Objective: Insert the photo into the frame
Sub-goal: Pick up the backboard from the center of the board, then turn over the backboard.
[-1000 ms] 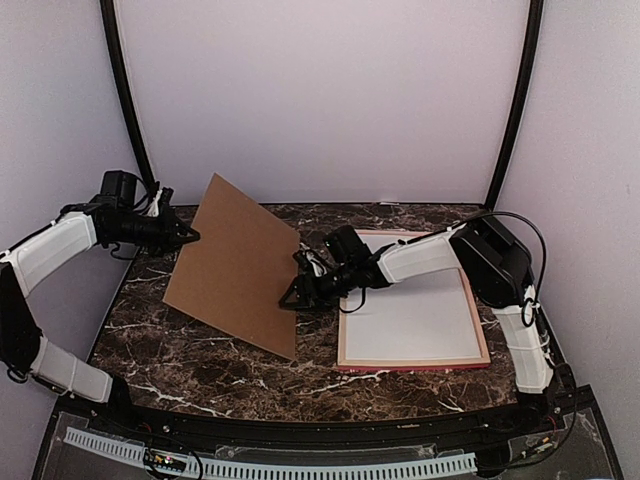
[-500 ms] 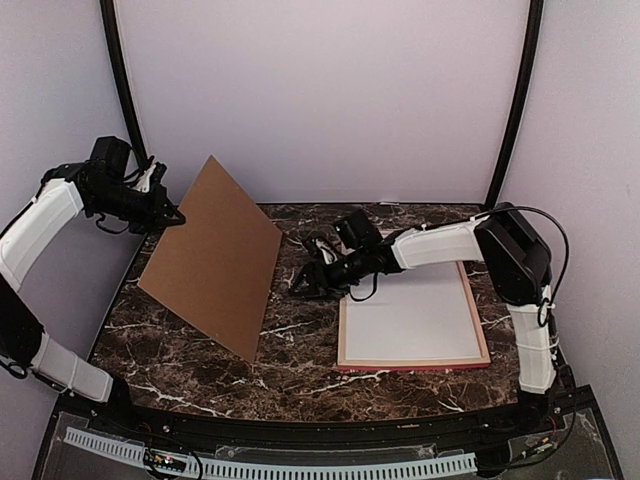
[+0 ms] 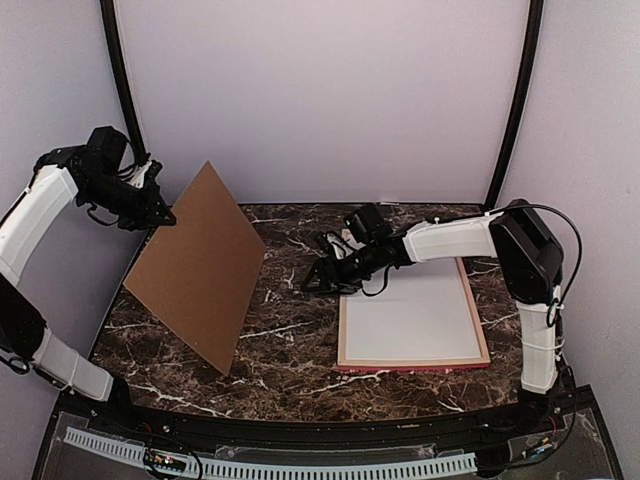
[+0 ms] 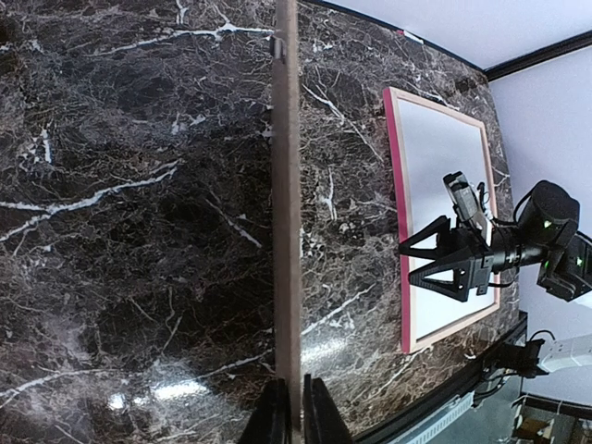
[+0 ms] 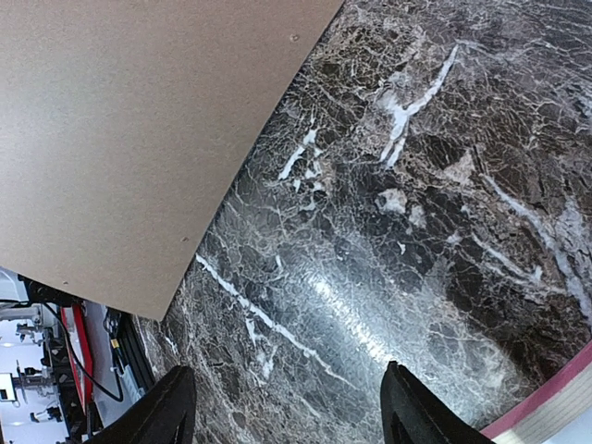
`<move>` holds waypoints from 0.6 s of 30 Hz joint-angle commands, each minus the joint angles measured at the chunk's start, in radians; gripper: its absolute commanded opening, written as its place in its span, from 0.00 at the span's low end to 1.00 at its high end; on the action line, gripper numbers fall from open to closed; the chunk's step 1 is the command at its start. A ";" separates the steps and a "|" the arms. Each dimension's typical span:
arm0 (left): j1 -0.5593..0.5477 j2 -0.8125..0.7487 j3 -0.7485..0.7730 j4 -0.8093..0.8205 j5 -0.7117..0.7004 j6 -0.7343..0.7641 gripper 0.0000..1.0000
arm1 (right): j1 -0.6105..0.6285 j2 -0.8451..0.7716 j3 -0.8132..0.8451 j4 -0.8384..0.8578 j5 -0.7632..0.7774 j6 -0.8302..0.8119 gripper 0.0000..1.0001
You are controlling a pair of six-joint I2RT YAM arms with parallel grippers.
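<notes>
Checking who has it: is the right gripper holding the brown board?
No, the right gripper is open over the table, apart from the brown board.

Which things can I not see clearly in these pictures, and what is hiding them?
- The photo: no view shows a print; only a white sheet lies in the frame.
- Table behind the backing board: top view, the board covers it.
- Left gripper: left wrist view's bottom edge cuts off its fingers.
- Frame, right wrist view: only a sliver shows.

A brown board point(image 3: 195, 265) tilts steeply over the dark marble table point(image 3: 290, 350).
</notes>
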 commanded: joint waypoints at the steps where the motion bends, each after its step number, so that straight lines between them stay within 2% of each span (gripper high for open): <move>1: -0.002 -0.009 -0.011 0.037 0.098 -0.016 0.09 | -0.002 -0.005 -0.010 0.008 0.006 -0.008 0.69; 9: -0.004 -0.050 -0.145 0.183 0.245 -0.101 0.15 | 0.008 0.010 -0.020 0.045 -0.016 0.022 0.69; 13: -0.016 -0.066 -0.186 0.240 0.306 -0.139 0.21 | 0.022 0.033 -0.022 0.096 -0.039 0.062 0.69; 18: -0.042 -0.084 -0.243 0.355 0.363 -0.207 0.28 | 0.053 0.101 0.029 0.075 -0.018 0.080 0.69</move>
